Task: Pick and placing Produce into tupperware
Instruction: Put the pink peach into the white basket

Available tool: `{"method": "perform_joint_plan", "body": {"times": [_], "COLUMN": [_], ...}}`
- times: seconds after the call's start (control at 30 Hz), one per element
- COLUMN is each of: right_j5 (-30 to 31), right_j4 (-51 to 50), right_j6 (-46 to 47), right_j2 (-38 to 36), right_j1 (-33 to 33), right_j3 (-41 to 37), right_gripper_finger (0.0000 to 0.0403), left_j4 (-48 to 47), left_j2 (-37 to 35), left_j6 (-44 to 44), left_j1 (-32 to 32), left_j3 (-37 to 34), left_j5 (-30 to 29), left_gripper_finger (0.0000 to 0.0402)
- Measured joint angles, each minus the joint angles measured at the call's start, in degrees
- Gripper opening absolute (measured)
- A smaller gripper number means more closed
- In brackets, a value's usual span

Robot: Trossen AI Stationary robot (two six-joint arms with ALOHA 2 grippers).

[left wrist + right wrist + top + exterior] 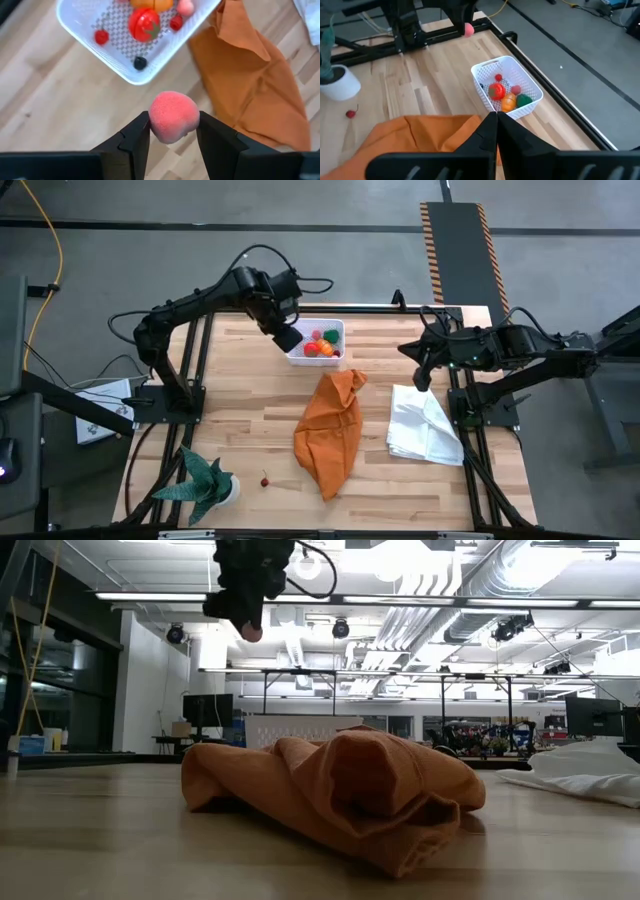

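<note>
Most produce already sits in the tub (pixel 131 75). The left hand (pixel 172 131) grips a pink fruit (pixel 173 116) high above the counter, short of the tub. One cherry (pixel 264 480) remains on the counter (pixel 250 430); the right hand (pixel 495 125) waits closed.
</note>
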Motion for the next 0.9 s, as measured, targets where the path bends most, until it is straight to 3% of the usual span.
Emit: {"method": "perform_joint_plan", "body": {"times": [0.5,0.9], "right_j5": [1.77,1.77], "right_j4": [4.16,5.72], "right_j6": [3.35,4.45], "right_j2": [1.02,2.33], "right_j1": [-0.01,0.01], "right_j3": [0.00,0.02], "right_gripper_finger": [0.0000,0.0000], "left_j4": [8.52,9.52], "left_j2": [2.49,9.11], "left_j6": [8.75,11.72], "left_j1": [3.60,4.33], "left_j3": [0.02,0.02], "left_j5": [0.22,0.60], "left_gripper_finger": [0.0140,0.0140]}}
